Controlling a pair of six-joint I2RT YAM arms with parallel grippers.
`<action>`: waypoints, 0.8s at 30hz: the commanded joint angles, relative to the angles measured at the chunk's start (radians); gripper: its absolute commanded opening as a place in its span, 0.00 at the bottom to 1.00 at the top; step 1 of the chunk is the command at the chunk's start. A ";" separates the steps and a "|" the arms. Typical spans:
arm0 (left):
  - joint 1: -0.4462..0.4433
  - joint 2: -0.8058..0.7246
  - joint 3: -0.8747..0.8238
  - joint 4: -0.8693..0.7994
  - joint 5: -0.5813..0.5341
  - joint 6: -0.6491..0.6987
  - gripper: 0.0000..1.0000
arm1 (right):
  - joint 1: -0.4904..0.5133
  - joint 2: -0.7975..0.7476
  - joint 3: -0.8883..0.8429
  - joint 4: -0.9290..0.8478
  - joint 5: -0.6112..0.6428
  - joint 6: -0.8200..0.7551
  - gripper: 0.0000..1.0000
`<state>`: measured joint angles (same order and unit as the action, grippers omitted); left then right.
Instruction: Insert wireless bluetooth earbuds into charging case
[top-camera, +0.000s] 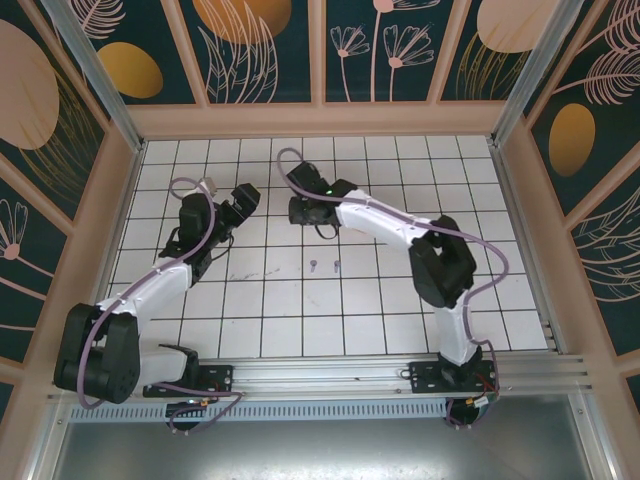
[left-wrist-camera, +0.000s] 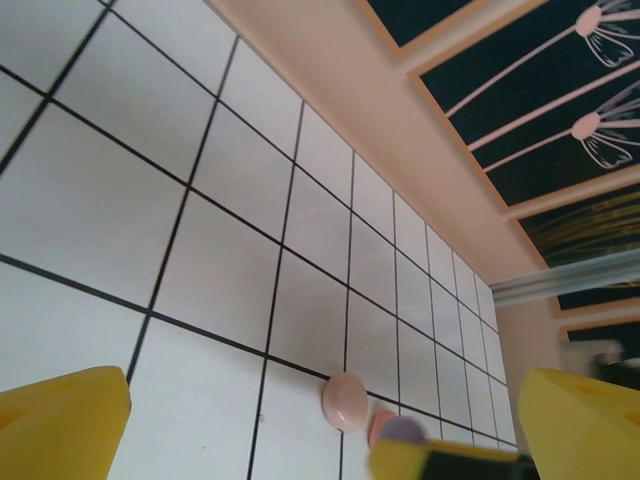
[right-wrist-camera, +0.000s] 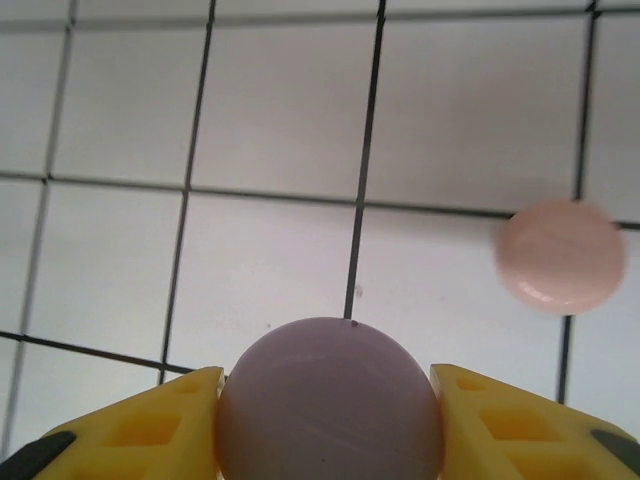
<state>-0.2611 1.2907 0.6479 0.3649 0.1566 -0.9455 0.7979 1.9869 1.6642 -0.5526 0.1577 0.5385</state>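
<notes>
My right gripper (right-wrist-camera: 330, 425) is shut on a round lilac charging case (right-wrist-camera: 330, 385), with a yellow finger pressed against each side of it. A pale pink case (right-wrist-camera: 560, 255) lies on the tiles to its right. From the left wrist, the pink case (left-wrist-camera: 345, 400) shows beside an orange case (left-wrist-camera: 378, 425) and the lilac case (left-wrist-camera: 408, 432). My left gripper (left-wrist-camera: 325, 392) is open and holds nothing, a short way off from the cases. Two tiny earbuds (top-camera: 313, 265) (top-camera: 337, 265) lie on the floor in front of the right gripper (top-camera: 300, 210), which stands right of the left gripper (top-camera: 240, 200).
The white tiled floor (top-camera: 400, 310) is ringed by a low peach wall (top-camera: 320, 120) with dark floral panels above. A metal rail (top-camera: 400, 375) runs along the near edge by the arm bases.
</notes>
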 joint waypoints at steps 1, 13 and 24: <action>-0.017 0.034 -0.009 0.085 0.042 0.036 0.99 | -0.039 -0.084 -0.058 0.051 -0.012 0.038 0.40; -0.089 0.117 -0.025 0.258 0.137 0.057 0.99 | -0.190 -0.280 -0.253 0.192 -0.086 0.163 0.40; -0.167 0.157 -0.048 0.420 0.180 0.052 0.99 | -0.221 -0.324 -0.291 0.270 -0.138 0.257 0.40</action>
<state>-0.4122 1.4376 0.6167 0.6754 0.3080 -0.9089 0.5758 1.7027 1.3842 -0.3309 0.0376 0.7509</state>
